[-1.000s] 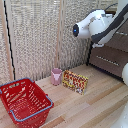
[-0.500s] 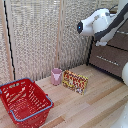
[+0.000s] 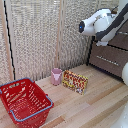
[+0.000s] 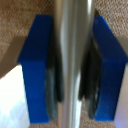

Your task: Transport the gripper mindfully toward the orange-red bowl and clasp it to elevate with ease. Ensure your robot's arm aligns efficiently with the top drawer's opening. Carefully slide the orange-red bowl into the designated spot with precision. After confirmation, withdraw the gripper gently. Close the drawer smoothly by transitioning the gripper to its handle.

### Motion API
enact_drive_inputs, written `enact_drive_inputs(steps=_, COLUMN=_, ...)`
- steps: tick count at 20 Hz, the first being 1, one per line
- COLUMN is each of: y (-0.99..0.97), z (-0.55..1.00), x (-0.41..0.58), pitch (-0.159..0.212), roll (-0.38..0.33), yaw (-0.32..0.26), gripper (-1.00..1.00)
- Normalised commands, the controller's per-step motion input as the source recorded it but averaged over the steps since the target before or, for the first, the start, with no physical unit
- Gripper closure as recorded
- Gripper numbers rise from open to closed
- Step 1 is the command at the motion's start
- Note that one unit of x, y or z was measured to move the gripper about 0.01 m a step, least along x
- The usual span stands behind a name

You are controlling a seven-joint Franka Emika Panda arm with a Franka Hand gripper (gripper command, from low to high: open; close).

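In the wrist view my gripper [image 4: 75,65] has its two dark-blue fingers [image 4: 37,65] closed on either side of the silver handle [image 4: 75,25], with the dark pads against the bar. Grey-brown drawer front shows behind it. In the exterior view the white arm [image 3: 102,22] reaches to the dresser [image 3: 112,67] at the exterior view's right. The hand itself is hidden behind the arm there. The top drawer front [image 3: 123,40] shows partly under the arm. The orange-red bowl is out of view.
A red mesh basket [image 3: 25,100] stands at the exterior view's lower left. A pink cup [image 3: 56,76] and a colourful box [image 3: 75,81] stand mid-table. The lower drawer's bar [image 3: 107,60] shows on the dresser. A woven screen [image 3: 40,35] lines the back.
The arm has moved toward the exterior view's right, closer to the dresser, then nearly stopped. The basket, cup and box have not moved.
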Motion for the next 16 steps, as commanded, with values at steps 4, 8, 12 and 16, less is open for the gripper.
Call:
enact_drive_inputs(steps=4, y=0.05, z=0.12, x=0.045, pitch=0.019, roll=-0.046, yaw=0.0, gripper=-1.0)
enact_drive_inputs(steps=8, y=0.54, z=0.0, x=0.0, pitch=-0.016, roll=-0.047, yaw=0.0, gripper=-1.0)
enact_drive_inputs(steps=12, y=0.41, z=0.09, x=0.149, pitch=0.002, roll=-0.054, yaw=0.008, gripper=-1.0)
enact_drive_inputs(steps=16, y=0.05, z=0.27, x=0.51, pitch=0.161, roll=-0.053, yaw=-0.055, gripper=-1.0)
